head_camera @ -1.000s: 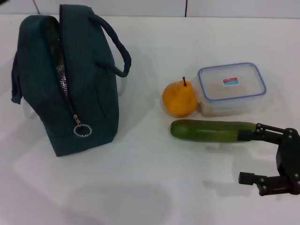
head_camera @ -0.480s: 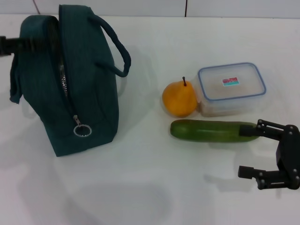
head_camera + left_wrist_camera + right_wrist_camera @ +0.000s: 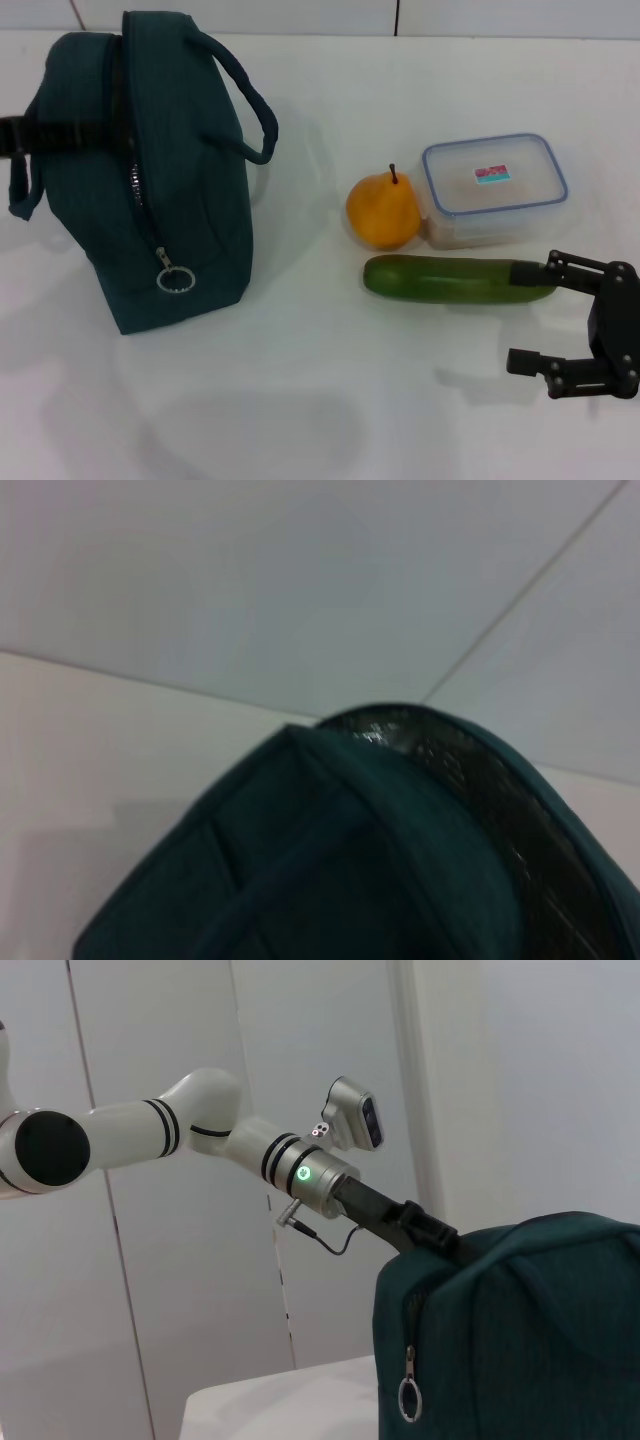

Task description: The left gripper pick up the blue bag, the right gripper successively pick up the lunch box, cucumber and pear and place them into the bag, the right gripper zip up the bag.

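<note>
The blue bag (image 3: 150,170) stands upright on the left of the white counter (image 3: 330,400), its zipper part open. The left gripper (image 3: 45,135) reaches in from the left edge against the bag's upper far side; whether its fingers are closed cannot be told. At the right, the pear (image 3: 382,211) touches the lunch box (image 3: 493,189), with the cucumber (image 3: 455,279) just in front. The right gripper (image 3: 545,315) hovers with fingers spread wide, empty, beside the cucumber's right end. Open counter lies between bag and food.

My head camera looks down on the table (image 3: 330,400) — both wrist cameras, left close and right farther, share the blue bag (image 3: 170,200).
</note>
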You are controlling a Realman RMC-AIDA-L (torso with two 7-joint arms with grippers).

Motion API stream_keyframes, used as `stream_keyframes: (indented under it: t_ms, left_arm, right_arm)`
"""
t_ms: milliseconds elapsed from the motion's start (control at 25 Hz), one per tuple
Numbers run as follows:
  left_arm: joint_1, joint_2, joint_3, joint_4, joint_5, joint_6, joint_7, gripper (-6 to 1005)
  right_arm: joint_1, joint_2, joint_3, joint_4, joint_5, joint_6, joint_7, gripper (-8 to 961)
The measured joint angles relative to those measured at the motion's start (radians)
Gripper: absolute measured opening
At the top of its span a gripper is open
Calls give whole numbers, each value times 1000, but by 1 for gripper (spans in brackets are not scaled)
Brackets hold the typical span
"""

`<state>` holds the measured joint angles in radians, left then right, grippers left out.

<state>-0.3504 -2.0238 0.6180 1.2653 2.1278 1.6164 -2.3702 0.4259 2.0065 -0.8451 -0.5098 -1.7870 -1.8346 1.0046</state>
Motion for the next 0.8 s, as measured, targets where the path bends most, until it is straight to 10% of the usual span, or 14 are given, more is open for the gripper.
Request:
stream_keyframes:
  t_ms: [800]
  left_arm:
    - [-13, 1, 14, -13, 1, 62, 0, 172]
  right_arm:
    - [2, -3, 2, -4, 8, 14, 1, 874]
